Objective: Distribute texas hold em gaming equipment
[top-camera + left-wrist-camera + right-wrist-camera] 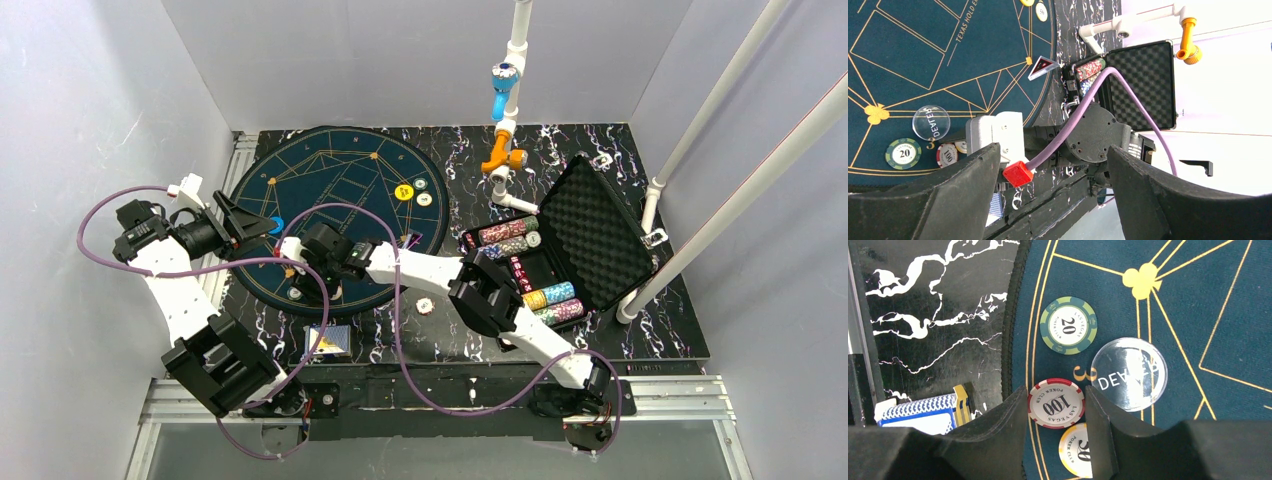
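The open case (600, 235) holds rows of chips (508, 237). On the mat (1198, 315), the right gripper (1055, 407) flanks the red chip (1055, 401), seemingly clamped on it. The left gripper (1053, 152) hangs with jaws wide apart.

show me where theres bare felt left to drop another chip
Bare: the middle of the mat, between the yellow chip and pale chips at its far-right edge and the near-rim cluster. Crowded: that near rim, where the 20 chip, dealer button and 50 chip sit close around the 100 chip clamped in the right gripper.
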Available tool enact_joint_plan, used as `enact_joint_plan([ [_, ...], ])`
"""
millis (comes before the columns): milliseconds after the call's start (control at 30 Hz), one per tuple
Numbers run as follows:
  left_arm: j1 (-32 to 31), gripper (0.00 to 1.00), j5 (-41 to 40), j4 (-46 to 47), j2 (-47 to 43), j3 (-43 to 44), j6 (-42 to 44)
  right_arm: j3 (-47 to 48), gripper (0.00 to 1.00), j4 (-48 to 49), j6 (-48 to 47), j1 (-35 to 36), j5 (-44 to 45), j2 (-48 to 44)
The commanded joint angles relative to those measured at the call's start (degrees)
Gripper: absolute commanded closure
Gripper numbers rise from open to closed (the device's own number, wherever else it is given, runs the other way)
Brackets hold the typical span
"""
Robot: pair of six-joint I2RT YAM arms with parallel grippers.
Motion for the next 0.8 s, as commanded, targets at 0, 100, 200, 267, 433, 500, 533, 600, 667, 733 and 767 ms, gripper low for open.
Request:
enact_joint_plan([
  [0,0.3,0.24,2.1,-0.7,-0.7,0.5,0.2,3.8,0.53,0.8,0.9,0.7,-0.9,1.4],
  [100,0.3,0.24,2.1,-0.7,-0.7,0.4,0.2,4.0,0.51,0.8,0.8,0.8,-0.6,1.8],
  [200,0.3,0.24,2.0,-0.6,-0.6,0.3,0.3,4.0,0.42,0.6,0.8,0.8,-0.2,1.8],
  [267,0.3,0.24,2.0,-0.6,-0.8,0.3,0.3,4.0,0.38,0.5,0.8,0.9,-0.2,1.5],
  [433,0.3,0.24,1.7,-0.7,-0.9,0.3,0.5,3.4,0.31,0.3,0.5,1.1,0.3,0.4],
  [500,0.3,0.24,1.6,-0.7,-1.0,0.2,0.6,2.9,0.3,0.2,0.4,1.1,0.4,-0.3],
  [533,0.3,0.24,1.6,-0.7,-1.0,0.2,0.6,2.6,0.3,0.1,0.3,1.1,0.4,-0.7],
  [600,0.3,0.24,1.5,-0.7,-1.0,0.3,0.6,1.8,0.31,0.1,0.3,1.1,0.1,-1.9],
  [667,0.4,0.24,1.7,-0.7,-0.9,0.5,0.5,0.9,0.36,0.2,0.5,1.1,-0.5,-3.3],
  [733,0.3,0.24,2.0,-0.7,-0.8,0.8,0.2,0.0,0.41,0.3,0.9,1.1,-1.4,-4.9],
  [767,0.3,0.24,2.1,-0.7,-0.8,0.9,0.1,-0.5,0.42,0.3,1.0,1.1,-1.8,-5.7],
])
